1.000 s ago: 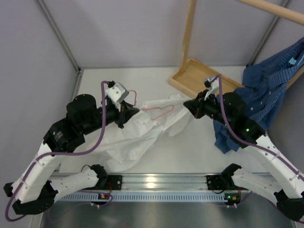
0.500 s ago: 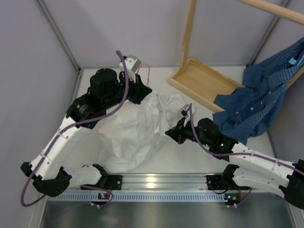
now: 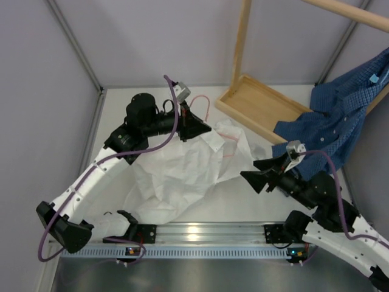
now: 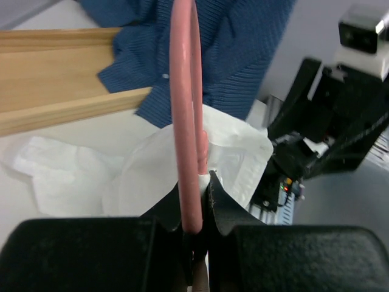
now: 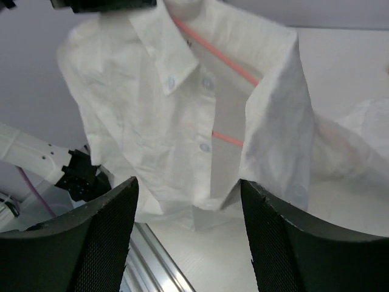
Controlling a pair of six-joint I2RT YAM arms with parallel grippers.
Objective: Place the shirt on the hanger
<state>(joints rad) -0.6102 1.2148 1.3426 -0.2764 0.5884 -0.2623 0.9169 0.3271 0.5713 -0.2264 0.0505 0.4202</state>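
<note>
A flat white tabletop (image 3: 234, 205) is closed in behind and on the left by plain pale grey-lilac panel walls (image 3: 152, 42), joined at the corners by slim grey metal strips (image 3: 73, 42), all under even, soft light. At the back right stands a light wooden rack with a shallow rectangular tray base (image 3: 255, 106), a straight upright post (image 3: 242, 36) and a slanting round crossbar (image 3: 352, 13), over which a blue checked button-up shirt (image 3: 340, 121) hangs. A ribbed silver aluminium rail (image 3: 200, 231) runs along the table's near edge.
</note>
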